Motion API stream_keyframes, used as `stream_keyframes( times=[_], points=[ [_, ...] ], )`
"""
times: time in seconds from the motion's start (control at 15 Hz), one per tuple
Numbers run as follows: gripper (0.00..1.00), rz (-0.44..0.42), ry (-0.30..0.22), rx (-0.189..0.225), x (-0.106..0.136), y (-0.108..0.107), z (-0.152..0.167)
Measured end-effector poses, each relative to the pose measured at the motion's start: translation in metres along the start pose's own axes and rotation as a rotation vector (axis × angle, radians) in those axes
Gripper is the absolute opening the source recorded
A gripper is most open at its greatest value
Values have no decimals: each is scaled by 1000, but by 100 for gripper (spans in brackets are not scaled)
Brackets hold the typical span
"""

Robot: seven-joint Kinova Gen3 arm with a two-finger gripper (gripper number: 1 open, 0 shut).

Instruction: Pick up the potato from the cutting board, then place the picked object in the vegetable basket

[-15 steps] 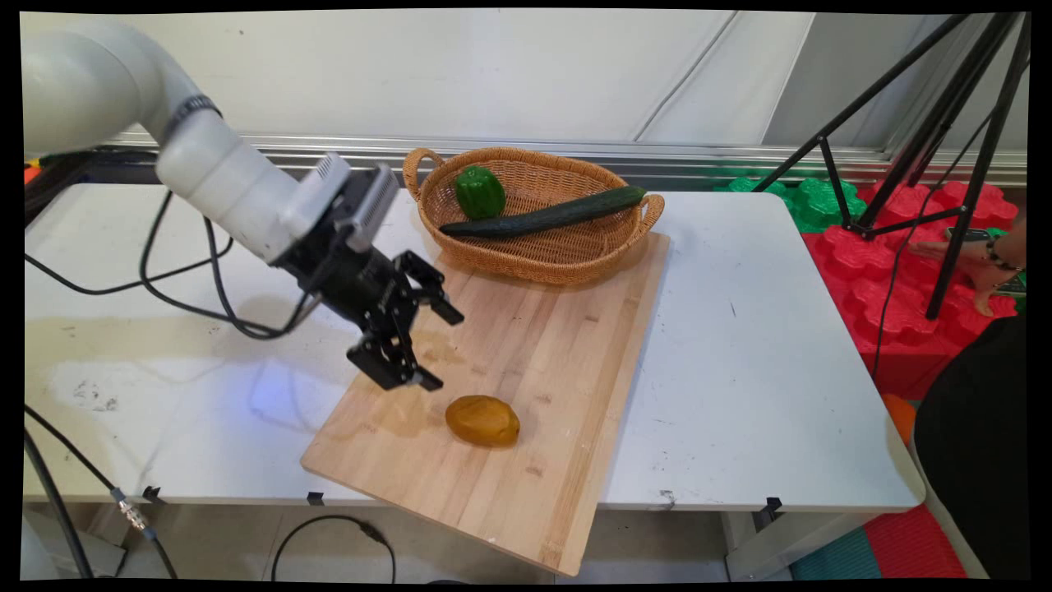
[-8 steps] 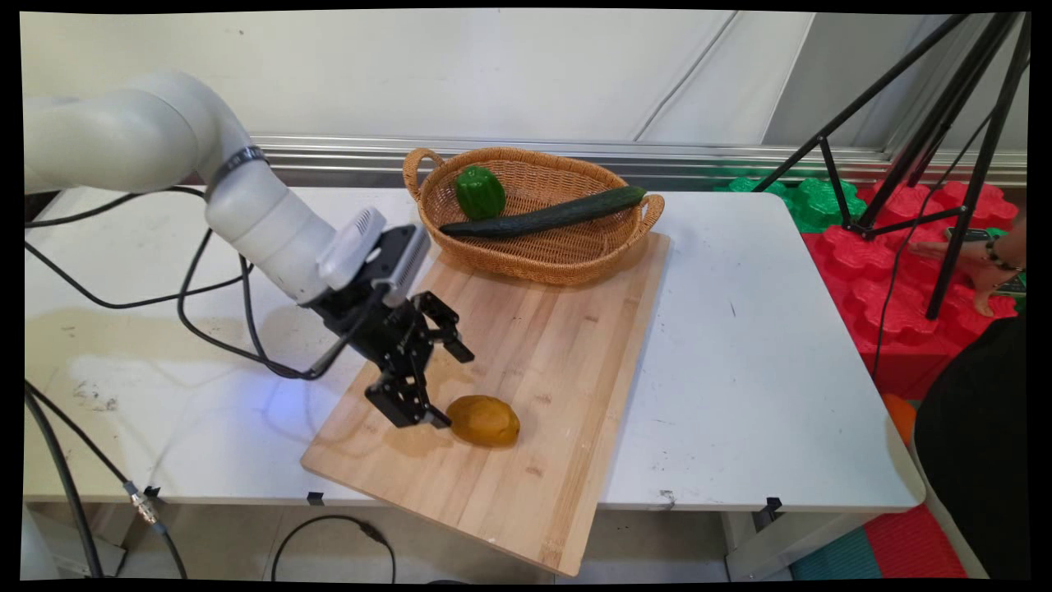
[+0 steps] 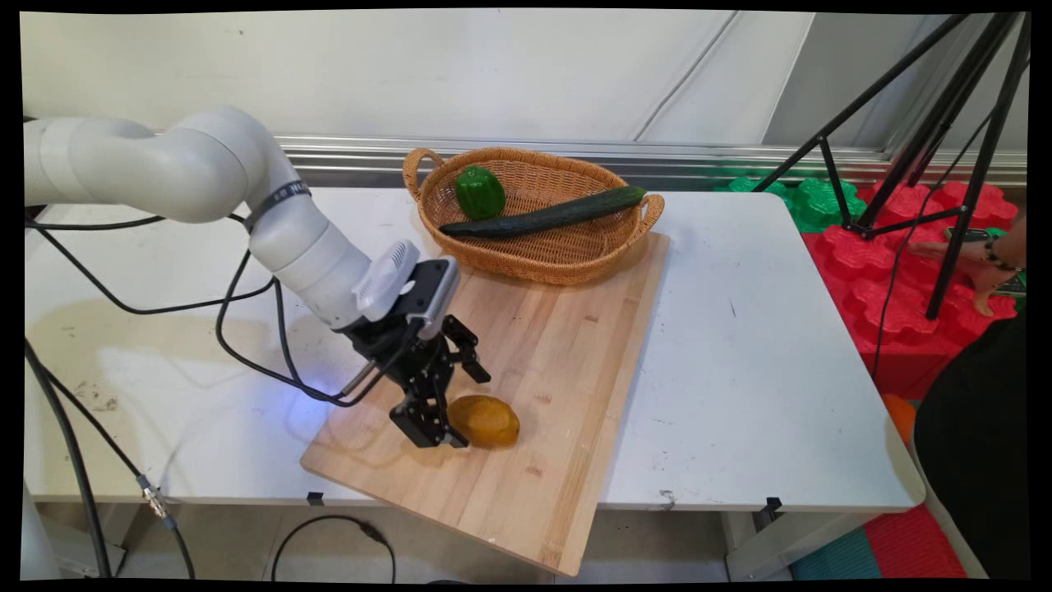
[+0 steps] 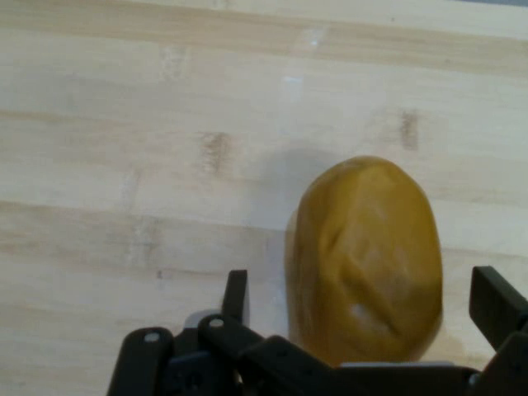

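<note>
A yellow-brown potato [image 3: 491, 421] lies on the near part of a wooden cutting board [image 3: 567, 345]. My gripper [image 3: 468, 409] is open and low over the board, at the potato's left end. One finger stands on the potato's near side and the other on its far side. In the hand view the potato [image 4: 363, 256] sits between the two fingertips [image 4: 236, 295], closer to the right one, and the gripper [image 4: 365, 301] is not touching it that I can see.
A wicker basket [image 3: 427, 205] at the board's far end holds a green pepper [image 3: 480, 191] and a cucumber [image 3: 546, 215]. Black cables [image 3: 246, 329] hang left of the arm. A black tripod [image 3: 945, 164], red foam blocks [image 3: 896, 271] and a person [image 3: 978, 263] are at the right.
The arm has swung down and to the right across the board. The open gripper has gone from above and left of the potato to straddling its left end.
</note>
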Motion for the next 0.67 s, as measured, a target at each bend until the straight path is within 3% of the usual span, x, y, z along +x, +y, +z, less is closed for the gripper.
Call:
stream_keyframes(
  times=[0.47,0.53,0.67],
  points=[
    [100,17,-8,0,5,-3,17],
    [0,18,-7,1,5,-3,18],
    [0,16,-5,1,6,-3,19]
  ],
)
